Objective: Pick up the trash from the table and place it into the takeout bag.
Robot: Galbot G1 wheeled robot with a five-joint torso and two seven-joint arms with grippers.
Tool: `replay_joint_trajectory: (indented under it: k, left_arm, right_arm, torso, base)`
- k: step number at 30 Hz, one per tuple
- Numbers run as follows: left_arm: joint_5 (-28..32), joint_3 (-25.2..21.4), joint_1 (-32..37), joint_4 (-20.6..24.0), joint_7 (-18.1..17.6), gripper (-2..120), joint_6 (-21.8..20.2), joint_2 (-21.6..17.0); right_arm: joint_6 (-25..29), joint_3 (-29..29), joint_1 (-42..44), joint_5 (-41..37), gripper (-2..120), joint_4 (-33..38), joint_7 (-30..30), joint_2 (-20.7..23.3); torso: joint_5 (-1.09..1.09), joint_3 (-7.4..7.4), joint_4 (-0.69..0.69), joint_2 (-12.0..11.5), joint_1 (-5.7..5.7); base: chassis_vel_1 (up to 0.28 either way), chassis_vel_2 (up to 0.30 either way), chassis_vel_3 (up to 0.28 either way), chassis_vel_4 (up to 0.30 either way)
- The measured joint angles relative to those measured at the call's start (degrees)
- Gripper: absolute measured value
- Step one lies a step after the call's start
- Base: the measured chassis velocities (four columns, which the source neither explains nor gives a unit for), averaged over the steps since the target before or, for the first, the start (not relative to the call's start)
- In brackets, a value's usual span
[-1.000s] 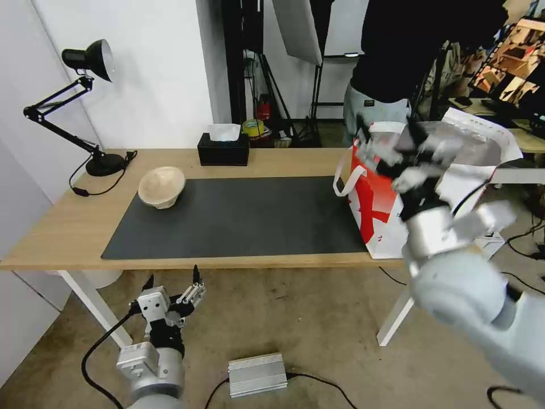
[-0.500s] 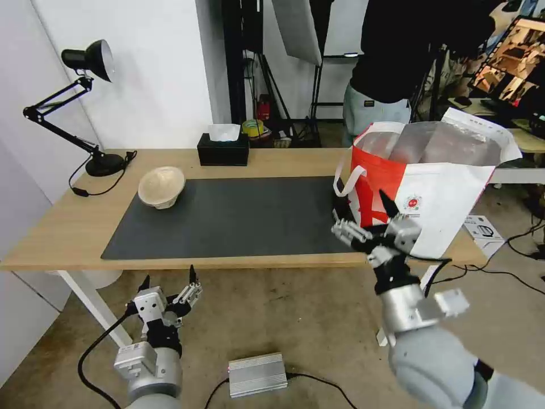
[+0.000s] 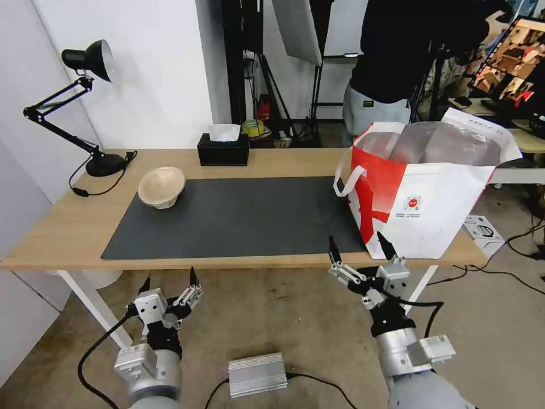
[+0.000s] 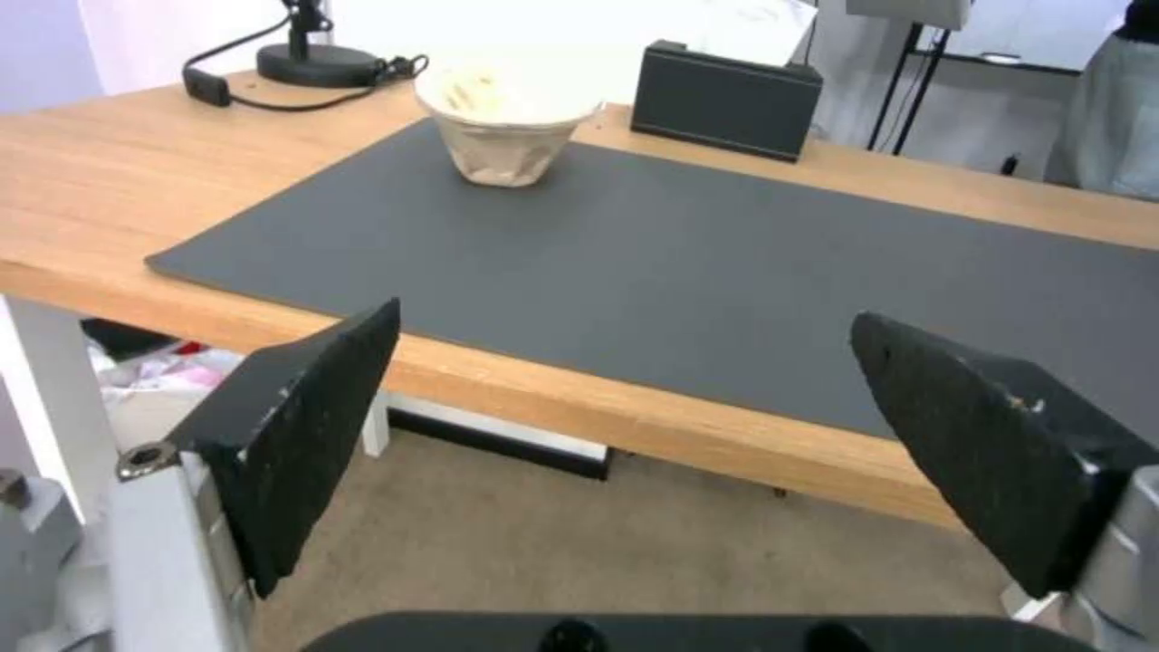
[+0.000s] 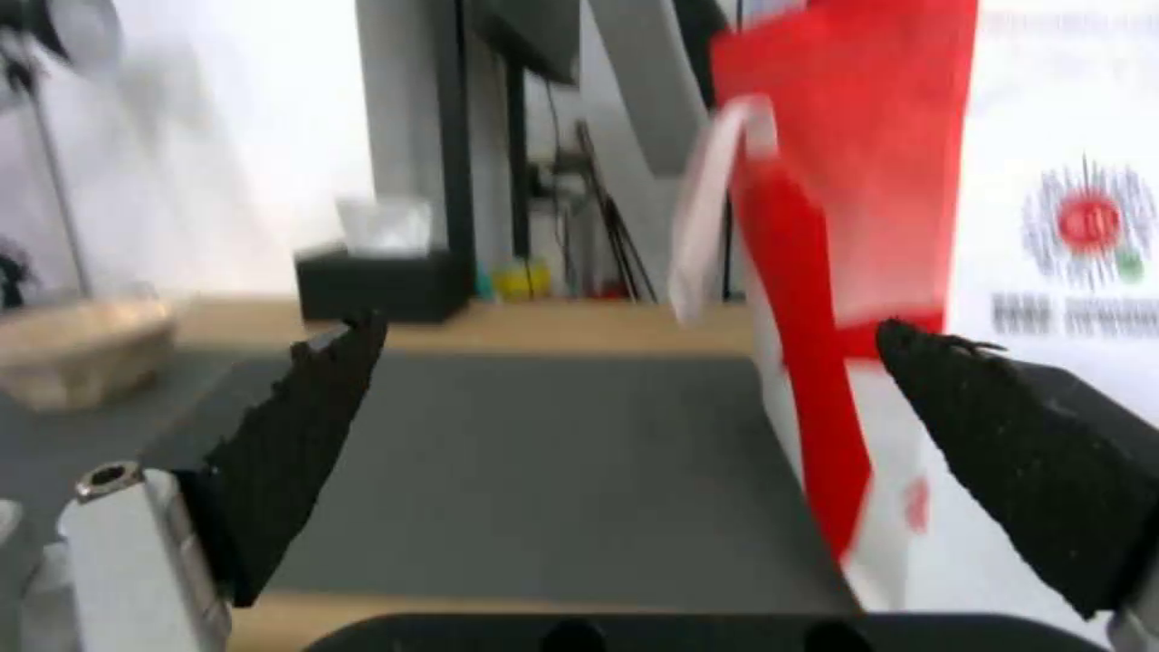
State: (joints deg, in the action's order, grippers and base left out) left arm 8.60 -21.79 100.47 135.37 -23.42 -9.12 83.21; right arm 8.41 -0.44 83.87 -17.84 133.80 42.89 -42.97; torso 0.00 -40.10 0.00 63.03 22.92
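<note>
- We see the surface (image 3: 68, 227), long light wood carrying a dark grey mat (image 3: 238, 218).
- On its right end stands the takeout bag (image 3: 431, 204), white and red, foil-lined, its mouth open.
- The beige pulp-fibre bowl (image 3: 162, 186) sits at the mat's far left corner.
- Since half a second ago our right claw (image 3: 363, 255) has dropped from in front of the bag to a little above the surface's near edge, spread wide and empty.
- Our left claw (image 3: 169, 283) hangs low before the surface, wide open and empty, well apart from the bowl.
</note>
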Motion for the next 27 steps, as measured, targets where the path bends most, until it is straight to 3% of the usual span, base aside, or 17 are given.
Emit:
replay_joint_trajectory:
  k: [14,27]
  left_arm:
    - [-0.2,0.2,-0.3,-0.2,0.0,100,0.1,-0.5]
    - [-0.1,0.2,-0.7,-0.7,0.0,100,0.1,-0.6]
  right_arm:
    - [-3.7,-0.2,6.4,2.6,100,-0.8,4.2,-1.7]
    - [-4.6,-0.6,6.6,2.5,100,-1.3,5.2,-2.7]
  torso:
    - [0.0,0.0,0.0,0.0,0.0]
    - [0.0,0.0,0.0,0.0,0.0]
  base:
    - [0.0,0.0,0.0,0.0]
    - [0.0,0.0,0.0,0.0]
